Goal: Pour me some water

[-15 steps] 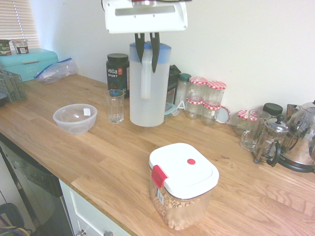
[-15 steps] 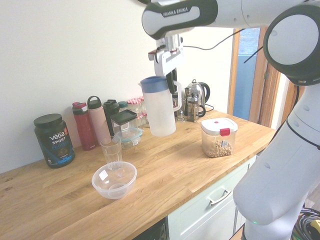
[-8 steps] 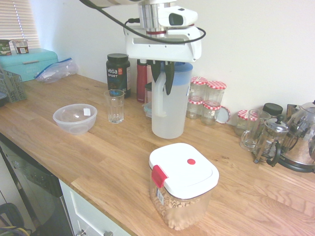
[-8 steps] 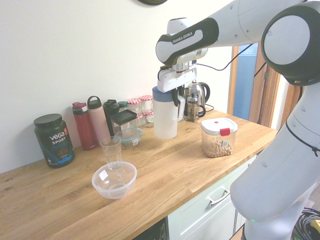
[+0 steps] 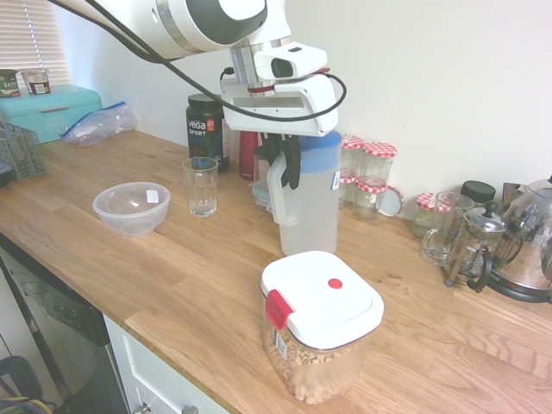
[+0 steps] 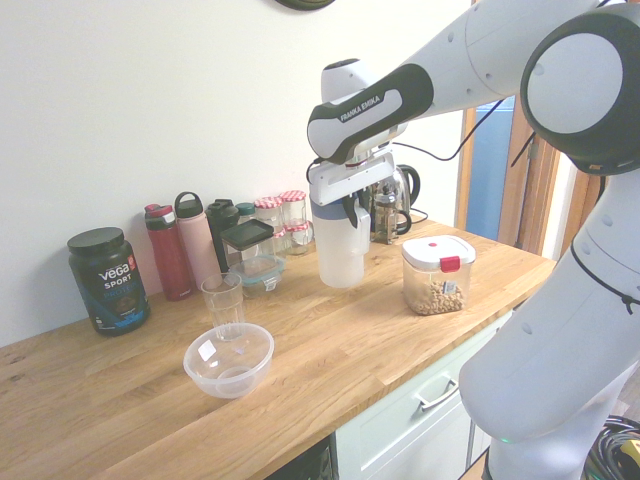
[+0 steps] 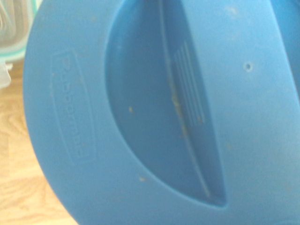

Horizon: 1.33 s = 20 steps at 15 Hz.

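Gripper (image 5: 285, 164): you see its dark fingers clamped tight on the side handle of the tall frosted plastic jug with blue lid (image 5: 309, 200).
Jug: upright on the wooden worktop (image 5: 172, 276), directly under the gripper.
Water: too clear to make out inside.
Wrist view: the blue lid (image 7: 159, 112), filling most of the picture.
Exterior views: clear drinking glass (image 5: 203, 185) well apart.

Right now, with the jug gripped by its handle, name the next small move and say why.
Probably ease the jug the rest of the way down, then let go. It stands upright, its base at or just above the worktop, well away from the drinking glass. The tool is shut on the handle, and the blue lid is on.
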Available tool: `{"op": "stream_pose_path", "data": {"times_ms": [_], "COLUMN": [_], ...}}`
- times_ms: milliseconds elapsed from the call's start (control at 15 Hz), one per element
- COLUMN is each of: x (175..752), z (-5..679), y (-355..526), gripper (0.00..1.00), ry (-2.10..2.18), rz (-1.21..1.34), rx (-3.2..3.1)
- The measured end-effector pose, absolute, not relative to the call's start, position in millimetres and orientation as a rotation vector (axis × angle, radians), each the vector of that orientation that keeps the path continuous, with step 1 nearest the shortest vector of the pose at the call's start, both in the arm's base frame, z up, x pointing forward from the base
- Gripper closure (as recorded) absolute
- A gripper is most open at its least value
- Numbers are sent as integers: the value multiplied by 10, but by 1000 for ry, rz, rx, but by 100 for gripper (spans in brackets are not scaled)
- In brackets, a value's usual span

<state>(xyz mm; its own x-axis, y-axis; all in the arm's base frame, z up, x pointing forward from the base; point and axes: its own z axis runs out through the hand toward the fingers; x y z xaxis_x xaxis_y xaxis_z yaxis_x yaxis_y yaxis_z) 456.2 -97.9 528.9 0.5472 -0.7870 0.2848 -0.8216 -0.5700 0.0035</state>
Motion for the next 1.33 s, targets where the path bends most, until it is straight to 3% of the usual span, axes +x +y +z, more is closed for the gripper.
{"op": "stream_pose_path", "data": {"times_ms": [467, 533, 1333], "x": [4504, 4501, 4324], "z": [5155, 5145, 5297], "y": [-939, -936, -1023], "gripper": [100, 0, 0], "ry": [-1453, -1457, -1513], "rz": [306, 301, 285], "rx": [2678, 2680, 2671]}}
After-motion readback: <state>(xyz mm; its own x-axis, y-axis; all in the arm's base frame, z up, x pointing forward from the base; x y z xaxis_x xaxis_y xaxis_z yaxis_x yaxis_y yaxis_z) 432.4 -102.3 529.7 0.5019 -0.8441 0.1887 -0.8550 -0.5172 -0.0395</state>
